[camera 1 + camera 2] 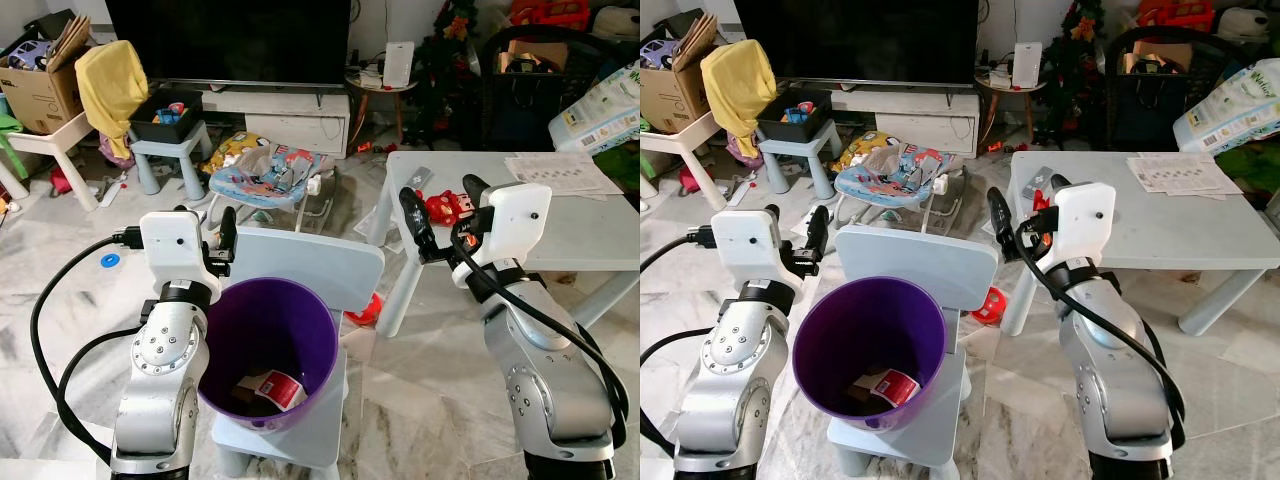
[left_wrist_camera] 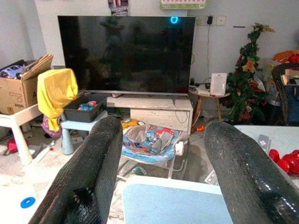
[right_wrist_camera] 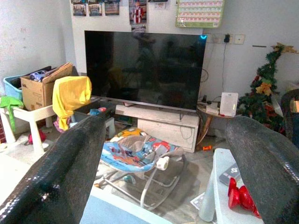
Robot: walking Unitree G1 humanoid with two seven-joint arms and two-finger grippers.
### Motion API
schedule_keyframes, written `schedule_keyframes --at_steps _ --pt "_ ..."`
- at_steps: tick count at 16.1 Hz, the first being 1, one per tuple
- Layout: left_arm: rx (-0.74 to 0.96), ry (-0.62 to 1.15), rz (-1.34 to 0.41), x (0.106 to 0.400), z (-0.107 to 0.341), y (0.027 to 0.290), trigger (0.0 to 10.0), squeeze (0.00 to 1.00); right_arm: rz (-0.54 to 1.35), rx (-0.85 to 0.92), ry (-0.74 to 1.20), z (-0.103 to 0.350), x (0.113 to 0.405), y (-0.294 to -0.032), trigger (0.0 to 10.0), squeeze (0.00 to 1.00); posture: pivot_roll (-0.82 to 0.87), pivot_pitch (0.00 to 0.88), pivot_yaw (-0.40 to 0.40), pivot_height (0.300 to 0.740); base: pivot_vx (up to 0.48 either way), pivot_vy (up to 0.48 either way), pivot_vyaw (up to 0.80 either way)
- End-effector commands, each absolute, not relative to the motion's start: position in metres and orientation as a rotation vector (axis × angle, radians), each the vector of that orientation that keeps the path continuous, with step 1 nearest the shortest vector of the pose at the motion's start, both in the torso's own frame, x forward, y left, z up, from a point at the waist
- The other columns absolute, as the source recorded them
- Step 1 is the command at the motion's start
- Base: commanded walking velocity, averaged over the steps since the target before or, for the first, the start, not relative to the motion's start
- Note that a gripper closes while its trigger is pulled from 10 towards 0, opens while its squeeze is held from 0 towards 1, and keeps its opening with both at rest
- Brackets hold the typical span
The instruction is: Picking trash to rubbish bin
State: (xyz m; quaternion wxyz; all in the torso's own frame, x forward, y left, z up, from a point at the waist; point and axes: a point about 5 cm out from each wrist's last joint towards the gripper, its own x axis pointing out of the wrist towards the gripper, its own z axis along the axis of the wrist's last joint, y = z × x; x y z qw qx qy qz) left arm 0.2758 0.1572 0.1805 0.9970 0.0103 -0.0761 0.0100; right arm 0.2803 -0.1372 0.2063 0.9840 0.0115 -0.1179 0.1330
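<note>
Meanwhile, both grippers, left (image 1: 225, 235) and right (image 1: 440, 215), hover wide open and empty, the left one near the purple bin (image 1: 265, 350), light crumpled trash (image 1: 270, 390) inside.

Home living room, cluttered: large television (image 2: 126, 53) on low stand upper centre, baby bouncer (image 1: 262, 175) on marble floor, Christmas tree (image 2: 246, 79) right, cardboard box (image 1: 40, 85) upper left.

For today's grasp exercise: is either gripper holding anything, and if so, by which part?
Nothing is held. The left gripper and right gripper both have their fingers apart with nothing between them, raised, the left one near the purple bin.
</note>
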Motion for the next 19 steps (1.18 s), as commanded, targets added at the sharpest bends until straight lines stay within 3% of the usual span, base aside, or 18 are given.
schedule_keyframes --at_steps 1,3,9,16,19 --pt "0.020 -0.135 0.004 0.2778 0.1782 0.1553 10.0 0.00 0.262 0.032 -0.229 0.2047 0.2797 -0.1383 10.0 0.00 -0.02 0.028 -0.049 0.740 0.000 0.000 0.00" --pt "0.017 -0.131 0.002 0.2782 0.1777 0.1538 10.0 0.00 0.263 0.031 -0.229 0.2053 0.2806 -0.1389 10.0 0.00 -0.02 0.030 -0.052 0.740 0.000 0.000 0.00" --pt "0.006 -0.138 0.004 0.2785 0.1789 0.1517 10.0 0.00 0.271 0.032 -0.224 0.2047 0.2809 -0.1373 10.0 0.00 -0.03 0.030 -0.049 0.740 0.000 0.000 -0.77" --pt "-0.028 -0.126 -0.008 0.2792 0.1779 0.1488 10.0 0.00 0.279 0.030 -0.222 0.2042 0.2810 -0.1369 10.0 0.00 -0.03 0.032 -0.053 0.740 0.000 0.000 0.00" --pt "-0.031 -0.119 -0.010 0.2795 0.1771 0.1488 10.0 0.00 0.281 0.029 -0.220 0.2040 0.2812 -0.1369 10.0 0.00 -0.03 0.034 -0.054 0.740 0.000 0.374 0.00"
